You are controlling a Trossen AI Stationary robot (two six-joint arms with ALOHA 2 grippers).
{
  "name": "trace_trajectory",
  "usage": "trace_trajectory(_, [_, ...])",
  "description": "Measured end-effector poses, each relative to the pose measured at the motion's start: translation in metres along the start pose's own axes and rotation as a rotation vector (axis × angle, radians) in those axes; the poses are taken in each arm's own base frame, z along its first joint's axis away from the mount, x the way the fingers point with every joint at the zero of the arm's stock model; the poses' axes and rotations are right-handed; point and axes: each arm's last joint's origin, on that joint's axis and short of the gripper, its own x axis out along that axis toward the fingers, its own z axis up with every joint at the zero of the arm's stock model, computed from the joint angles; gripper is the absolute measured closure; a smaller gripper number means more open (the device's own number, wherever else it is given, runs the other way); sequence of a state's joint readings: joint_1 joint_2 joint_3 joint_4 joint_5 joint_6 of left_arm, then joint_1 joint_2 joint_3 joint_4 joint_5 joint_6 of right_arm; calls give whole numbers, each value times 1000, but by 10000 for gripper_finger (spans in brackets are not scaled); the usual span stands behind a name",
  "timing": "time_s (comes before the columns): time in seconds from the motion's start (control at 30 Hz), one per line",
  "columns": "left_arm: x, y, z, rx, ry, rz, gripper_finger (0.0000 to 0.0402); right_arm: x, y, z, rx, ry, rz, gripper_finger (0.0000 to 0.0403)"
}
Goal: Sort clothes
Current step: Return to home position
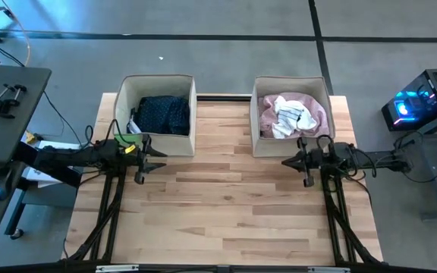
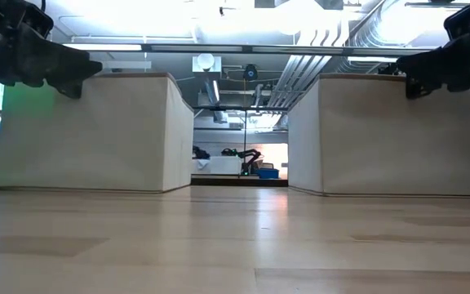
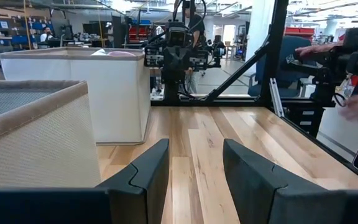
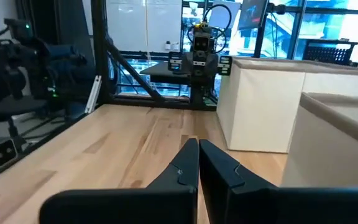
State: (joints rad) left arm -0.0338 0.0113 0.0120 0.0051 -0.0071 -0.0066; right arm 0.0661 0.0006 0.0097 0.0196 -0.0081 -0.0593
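2 bins (image 1: 158, 77) w/ clothes (image 1: 290, 114) just behind left end effector (image 1: 160, 159) (spread) & right end effector (image 1: 287, 161) (pinched).

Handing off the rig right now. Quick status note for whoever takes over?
Left gripper: open, empty, above the table in front of the left box.
Right gripper: shut, empty, in front of the right box.
Clothes: navy dotted dress in the left box; pink shirt and white cloth in the right box. Any other garments are hidden.
Done: no garment lies loose on the table.
Left: probably only parking both arms.
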Motion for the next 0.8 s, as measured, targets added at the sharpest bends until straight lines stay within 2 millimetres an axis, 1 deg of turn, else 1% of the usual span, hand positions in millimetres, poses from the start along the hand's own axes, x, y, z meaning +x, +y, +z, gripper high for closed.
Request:
trace_trajectory(0.17, [0, 0, 0, 0, 0, 0, 261, 1, 0, -1, 42, 18, -3, 402])
trace_trajectory(0.8, [0, 0, 0, 0, 3, 1, 261, 1, 0, -2, 34, 20, -4, 402])
